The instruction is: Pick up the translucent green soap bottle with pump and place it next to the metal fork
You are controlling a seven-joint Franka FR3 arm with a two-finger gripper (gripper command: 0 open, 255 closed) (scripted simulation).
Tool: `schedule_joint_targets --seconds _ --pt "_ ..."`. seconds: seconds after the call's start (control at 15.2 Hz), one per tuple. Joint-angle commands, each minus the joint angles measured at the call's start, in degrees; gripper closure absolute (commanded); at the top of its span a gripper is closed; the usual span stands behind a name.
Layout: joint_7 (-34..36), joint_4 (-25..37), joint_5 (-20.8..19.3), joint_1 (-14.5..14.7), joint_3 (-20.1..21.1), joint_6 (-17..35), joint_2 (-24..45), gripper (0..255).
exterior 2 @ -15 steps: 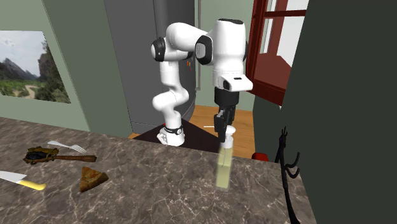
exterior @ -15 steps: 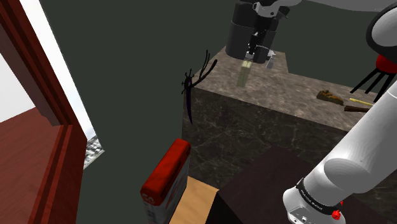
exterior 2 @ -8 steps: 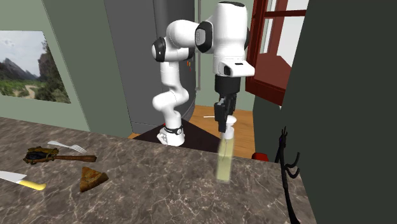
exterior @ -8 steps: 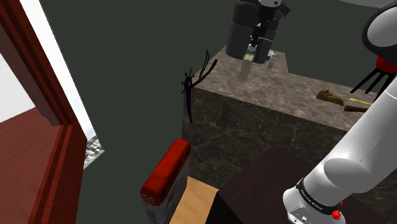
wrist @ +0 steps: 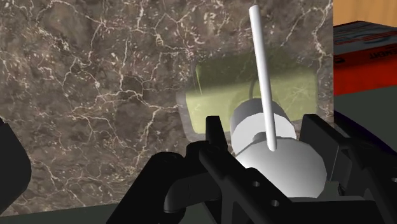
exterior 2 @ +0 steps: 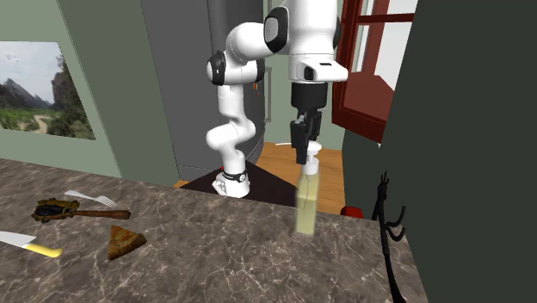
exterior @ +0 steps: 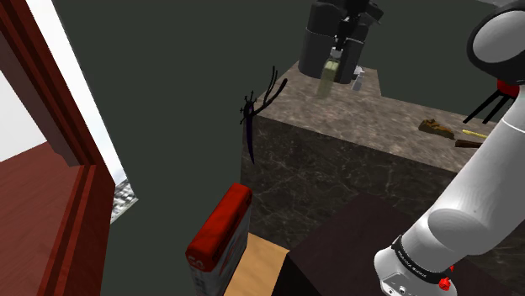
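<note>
Because the tool [exterior 2: 301,154] is clamped on the white pump collar [wrist: 275,156] and not on the body, the soap bottle [exterior 2: 305,207] hangs below the fingers with most of its length unsupported. In the wrist view the two black fingers [wrist: 214,130] press the collar from either side, with the pale green, see-through body [wrist: 254,89] directly beneath them. In the second exterior view the bottle is upright, and its base appears to be clear of the marble-patterned bench [exterior 2: 198,258], near the edge facing the robot's stand.

Step in hand, as judged: carry the bottle to the fork.

- Hold the tool axis vertical. A grasp this high lets the body swing.
- Accelerate gently, since the smooth collar could slip between the fingers.
- Gain enough height for the base to pass over low items.

The fork [exterior 2: 91,199] lies well apart from the bottle, toward the second exterior view's left. A dark brush-like item [exterior 2: 62,209] rests just beside it, with a brown wedge [exterior 2: 125,240] and a yellow-handled knife [exterior 2: 29,247] nearby. Choose bare bench just beside the fork, descend straight and release only once the base sits flat.
</note>
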Motion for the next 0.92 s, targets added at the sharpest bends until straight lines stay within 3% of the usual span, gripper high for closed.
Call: schedule_joint_targets --seconds 0.0,0.4,0.86 --pt "-0.6 -1.3 -0.3 -0.3 -0.3 -0.2 -1.6 255" --pt "-4.2 -14.0 -3.1 -2.0 -2.0 2.0 -12.8 255" --pt "-9.3 -24.0 -6.5 -4.8 -4.7 2.3 -23.5 255"
